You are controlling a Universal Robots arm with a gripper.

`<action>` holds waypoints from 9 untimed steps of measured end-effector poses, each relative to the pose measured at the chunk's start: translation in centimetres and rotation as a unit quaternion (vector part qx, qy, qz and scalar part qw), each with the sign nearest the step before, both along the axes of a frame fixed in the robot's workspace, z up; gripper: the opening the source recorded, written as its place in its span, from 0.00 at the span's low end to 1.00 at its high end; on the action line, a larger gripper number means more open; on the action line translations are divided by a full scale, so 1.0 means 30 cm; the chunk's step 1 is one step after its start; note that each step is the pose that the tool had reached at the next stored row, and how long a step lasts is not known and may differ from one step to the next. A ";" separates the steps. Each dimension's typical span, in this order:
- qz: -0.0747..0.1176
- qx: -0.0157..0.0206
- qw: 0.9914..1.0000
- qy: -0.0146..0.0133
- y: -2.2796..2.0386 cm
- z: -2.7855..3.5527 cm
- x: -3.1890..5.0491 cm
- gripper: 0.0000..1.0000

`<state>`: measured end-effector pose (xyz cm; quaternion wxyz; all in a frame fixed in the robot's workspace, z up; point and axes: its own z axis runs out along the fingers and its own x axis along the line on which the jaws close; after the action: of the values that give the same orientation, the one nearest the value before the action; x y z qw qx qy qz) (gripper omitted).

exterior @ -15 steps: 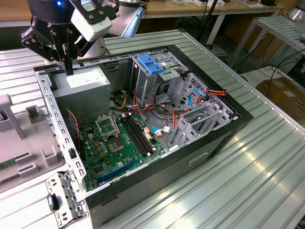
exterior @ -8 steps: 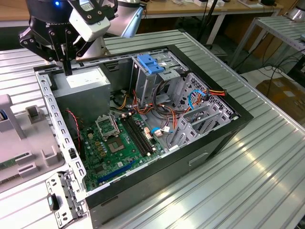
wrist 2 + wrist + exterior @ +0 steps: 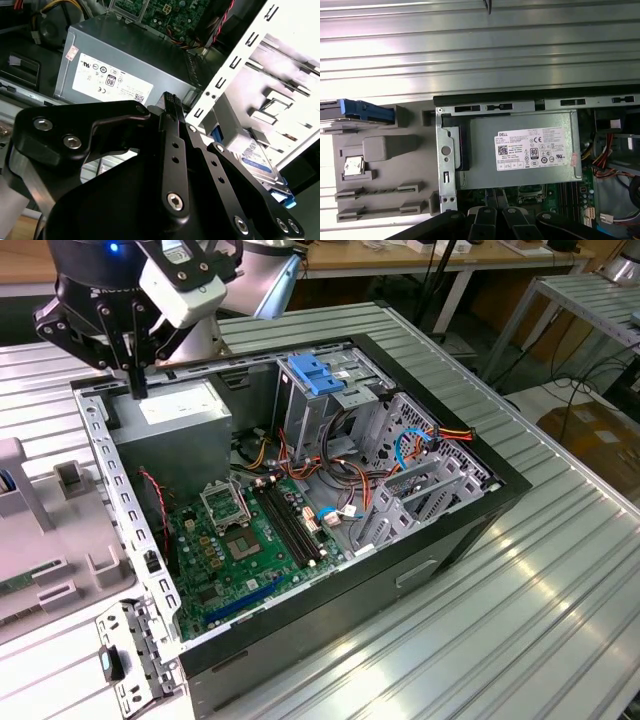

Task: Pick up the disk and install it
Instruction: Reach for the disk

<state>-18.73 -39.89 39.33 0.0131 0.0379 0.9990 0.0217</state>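
The disk (image 3: 362,111), a flat drive in a bright blue carrier, lies on a grey side panel (image 3: 380,175) just outside the open computer case (image 3: 470,510). In the second wrist view the disk (image 3: 257,157) shows its silver face and a blue end beyond the white case frame. My gripper (image 3: 137,388) hangs shut and holding nothing above the grey power supply (image 3: 170,420), at the case corner on the exterior view's left. Its black fingertips (image 3: 171,98) stand together beside the power supply's label in both wrist views. The gripper (image 3: 495,196) is well apart from the disk.
A fixed blue bracket (image 3: 315,375) tops the metal drive cage (image 3: 335,410) at the back of the case. The motherboard (image 3: 240,540) and loose cables (image 3: 420,445) fill the case floor. The case stands on a ribbed metal table (image 3: 540,600).
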 end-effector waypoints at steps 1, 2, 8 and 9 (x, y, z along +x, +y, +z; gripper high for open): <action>0.000 0.000 1.000 0.000 0.000 0.000 0.000 0.11; 0.000 0.000 1.000 0.000 0.000 0.000 -0.002 0.11; 0.000 0.000 1.000 0.000 0.000 0.000 -0.020 0.11; 0.000 0.000 1.000 0.000 0.000 0.000 -0.024 0.11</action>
<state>-19.44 -39.89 39.32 0.0131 0.0379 0.9990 0.0217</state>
